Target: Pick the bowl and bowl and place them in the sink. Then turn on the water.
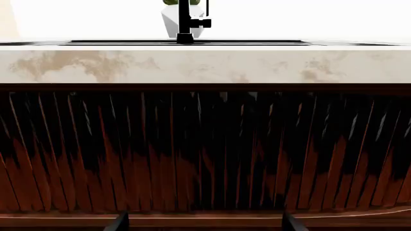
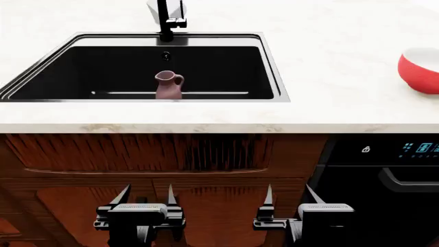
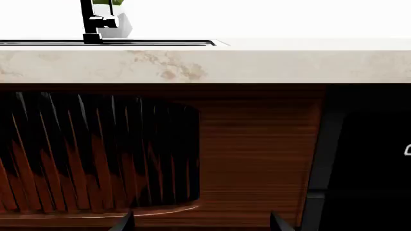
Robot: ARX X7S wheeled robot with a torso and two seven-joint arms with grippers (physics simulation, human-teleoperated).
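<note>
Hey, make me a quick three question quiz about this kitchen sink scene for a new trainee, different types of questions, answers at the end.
1. True or false: the red bowl already sits inside the sink.
2. Multiple choice: what stands in the basin now? A) a wooden bowl B) a small mauve pitcher C) nothing
3. Short answer: how are the left gripper and right gripper set, and where are they relative to the countertop?

Key
1. False; it rests on the counter, to the right of the sink.
2. B
3. Both open and empty, low in front of the cabinet, below the counter edge.
</note>
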